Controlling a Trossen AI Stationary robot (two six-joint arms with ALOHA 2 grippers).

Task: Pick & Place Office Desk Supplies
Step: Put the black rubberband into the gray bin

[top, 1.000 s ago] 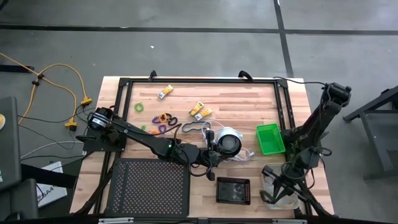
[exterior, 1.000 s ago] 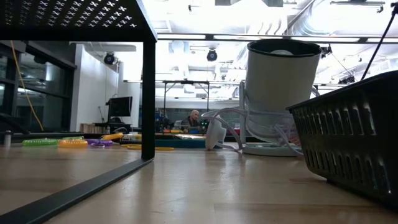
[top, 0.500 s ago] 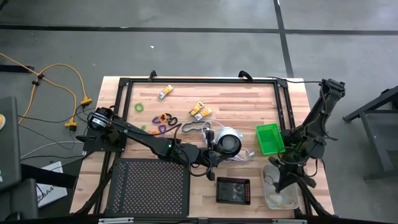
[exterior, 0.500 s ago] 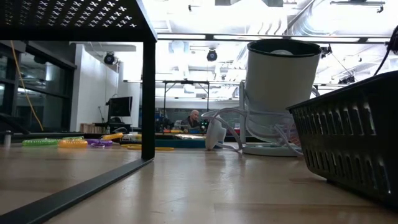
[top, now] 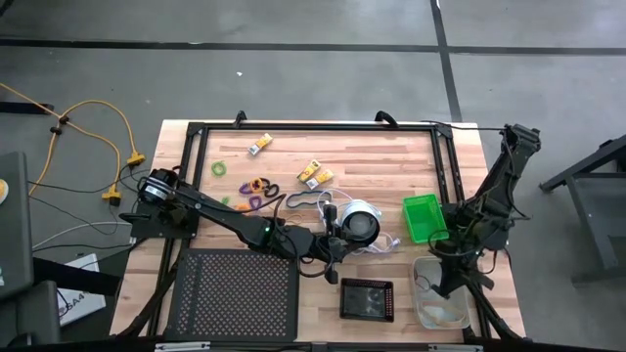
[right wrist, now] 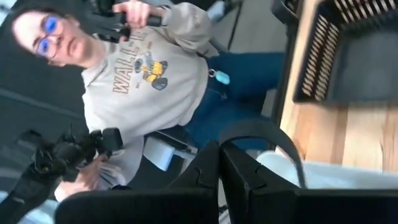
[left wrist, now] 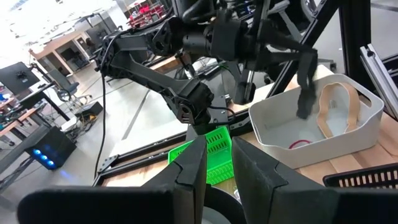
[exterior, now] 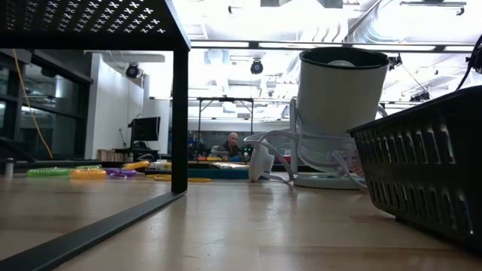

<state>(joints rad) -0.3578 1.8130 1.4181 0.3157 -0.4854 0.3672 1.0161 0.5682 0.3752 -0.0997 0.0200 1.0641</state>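
1. Near right: right gripper [top: 442,289] is closed tight, high over the clear tray [top: 466,318], which has a tan loop [left wrist: 339,109] in it. Can't tell if it's pinching anything. If it lifts w/o letting go, an item could ride back out, and a careless exit could clip the tray rim.
2. A person [right wrist: 143,68] sits just beyond that near edge, so a wide swing by the right arm is a hazard.
3. Mid-table: left gripper [left wrist: 219,142] has a narrow gap and is empty, close to the round white-and-black object [top: 358,223]. Its white cord [top: 386,244] could snag the fingers.
4. The green tray [top: 424,217] is beside that object, so a push could shove it.
5. Farther left: coloured loops [top: 256,186] lie bunched and may lift together.
6. Far: yellow-and-white packs [top: 315,174] lie flat, and a narrow jaw may skid off them.
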